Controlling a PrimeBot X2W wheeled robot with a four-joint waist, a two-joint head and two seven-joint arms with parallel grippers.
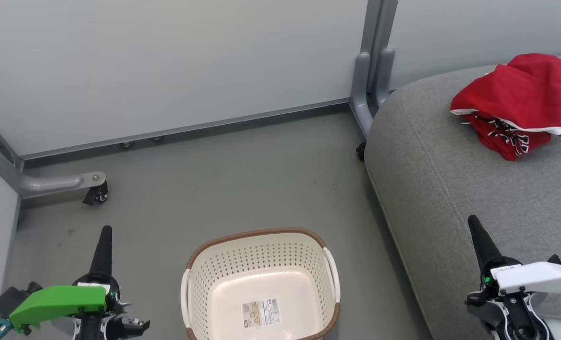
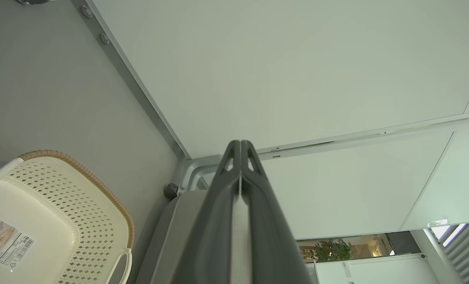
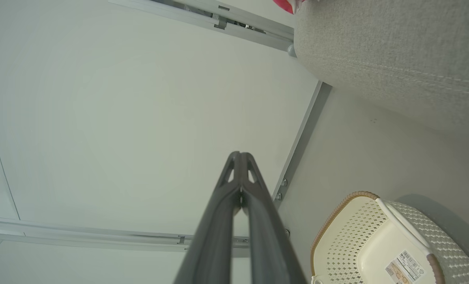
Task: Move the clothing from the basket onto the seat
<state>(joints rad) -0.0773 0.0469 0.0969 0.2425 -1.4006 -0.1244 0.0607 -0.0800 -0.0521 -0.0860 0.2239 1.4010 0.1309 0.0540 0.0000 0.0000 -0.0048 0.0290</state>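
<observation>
On the seat (image 1: 450, 189), clothing (image 1: 521, 104) is lying bunched; basket (image 1: 261, 283) is sitting on floor (image 1: 214, 189), left gripper (image 1: 105, 231) and right gripper (image 1: 473, 222) both pinched closed, gripping nothing.

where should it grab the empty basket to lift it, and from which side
By its two white side handles: left gripper on the left handle, right gripper on the right handle, each coming down from above. The basket stands upright and empty on the floor, and the handles bow out from the rim, probably leaving a gap for a finger.
</observation>
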